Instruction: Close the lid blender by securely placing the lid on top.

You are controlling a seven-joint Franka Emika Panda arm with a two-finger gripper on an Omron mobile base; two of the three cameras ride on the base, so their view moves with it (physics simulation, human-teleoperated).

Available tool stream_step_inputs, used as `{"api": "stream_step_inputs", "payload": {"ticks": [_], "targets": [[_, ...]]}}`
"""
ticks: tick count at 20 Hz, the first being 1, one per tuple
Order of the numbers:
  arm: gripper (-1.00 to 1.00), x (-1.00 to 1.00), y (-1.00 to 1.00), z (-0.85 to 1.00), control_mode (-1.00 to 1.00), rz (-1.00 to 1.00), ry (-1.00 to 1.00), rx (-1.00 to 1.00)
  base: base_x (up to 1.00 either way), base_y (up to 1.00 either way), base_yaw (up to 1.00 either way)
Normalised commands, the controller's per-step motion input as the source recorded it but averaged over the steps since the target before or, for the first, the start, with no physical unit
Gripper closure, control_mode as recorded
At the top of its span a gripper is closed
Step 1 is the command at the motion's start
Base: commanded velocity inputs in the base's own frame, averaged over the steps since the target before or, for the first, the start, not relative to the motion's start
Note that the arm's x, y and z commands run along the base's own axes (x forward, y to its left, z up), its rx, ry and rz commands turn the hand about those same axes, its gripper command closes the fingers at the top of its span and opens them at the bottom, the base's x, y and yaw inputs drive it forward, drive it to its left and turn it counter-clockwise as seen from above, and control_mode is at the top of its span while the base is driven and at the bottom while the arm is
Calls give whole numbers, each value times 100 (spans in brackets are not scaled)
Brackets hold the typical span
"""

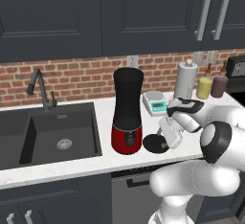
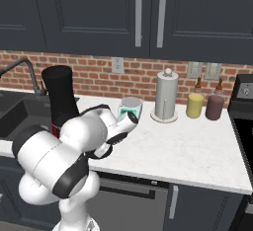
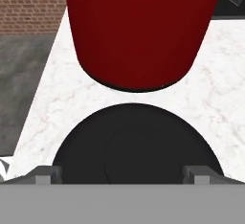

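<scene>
Flat, round and black, the lid (image 3: 136, 146) lies on the white marble counter (image 3: 52, 103) just before the blender (image 1: 128, 111), whose tall black jar stands uncovered on a glossy red base. Above the lid, my tool (image 3: 122, 174) hangs spread wide, gripping nothing.

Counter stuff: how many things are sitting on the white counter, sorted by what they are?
Blender: 1
Lid: 1
Scale: 1
Paper-towel roll: 1
Jars: 2, one yellow and one maroon
Total: 6
</scene>
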Motion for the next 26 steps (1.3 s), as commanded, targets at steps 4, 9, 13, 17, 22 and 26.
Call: {"api": "stream_step_inputs", "payload": {"ticks": [4,9,13,17,22,26], "targets": [[-100,8,0,-6,-100,0,0,0,0,0,0],[-100,11,3,0,-100,0,0,0,0,0,0],[-100,0,19,-1,-100,0,0,0,0,0,0],[-100,0,26,-11,-100,0,0,0,0,0,0],[-100,0,16,-28,-100,0,0,0,0,0,0],[100,0,0,-55,-100,0,0,0,0,0,0]]}}
